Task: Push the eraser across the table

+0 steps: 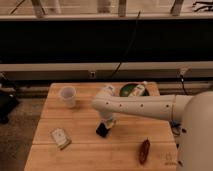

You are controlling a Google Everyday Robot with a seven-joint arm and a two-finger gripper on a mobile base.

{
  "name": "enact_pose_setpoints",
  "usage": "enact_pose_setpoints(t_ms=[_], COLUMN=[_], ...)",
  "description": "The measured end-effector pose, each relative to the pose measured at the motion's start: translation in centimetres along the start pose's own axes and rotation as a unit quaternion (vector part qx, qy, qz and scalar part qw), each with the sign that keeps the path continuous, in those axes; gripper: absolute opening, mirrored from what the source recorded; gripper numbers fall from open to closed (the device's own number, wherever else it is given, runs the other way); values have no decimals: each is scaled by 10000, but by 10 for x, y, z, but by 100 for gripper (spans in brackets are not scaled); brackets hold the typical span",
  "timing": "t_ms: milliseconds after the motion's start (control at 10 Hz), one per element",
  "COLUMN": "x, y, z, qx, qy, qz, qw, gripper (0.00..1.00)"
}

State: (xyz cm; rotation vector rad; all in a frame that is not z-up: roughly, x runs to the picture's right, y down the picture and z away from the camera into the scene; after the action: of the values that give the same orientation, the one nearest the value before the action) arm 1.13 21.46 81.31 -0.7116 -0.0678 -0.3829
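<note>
The eraser is a flat black block lying near the middle of the light wooden table. My white arm reaches in from the right across the table. The gripper hangs down from the wrist and sits right at the eraser's far right end, partly covering it. I cannot tell whether it touches the eraser.
A white cup stands at the back left. A small pale beige box lies at the front left. A reddish-brown oblong item lies at the front right. A green round object with a white item sits at the back edge.
</note>
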Motion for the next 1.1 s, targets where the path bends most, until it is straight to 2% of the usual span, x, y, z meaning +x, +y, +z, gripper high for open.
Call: enact_pose_setpoints(t_ms=[100, 200, 1100], x=[-14, -18, -13], y=[-3, -4, -8], z=[1, 2, 7], qx=[-6, 1, 39], qy=[12, 46, -56], qz=[-121, -184, -192], qw=[9999, 9998, 9998], gripper=[1, 1, 1])
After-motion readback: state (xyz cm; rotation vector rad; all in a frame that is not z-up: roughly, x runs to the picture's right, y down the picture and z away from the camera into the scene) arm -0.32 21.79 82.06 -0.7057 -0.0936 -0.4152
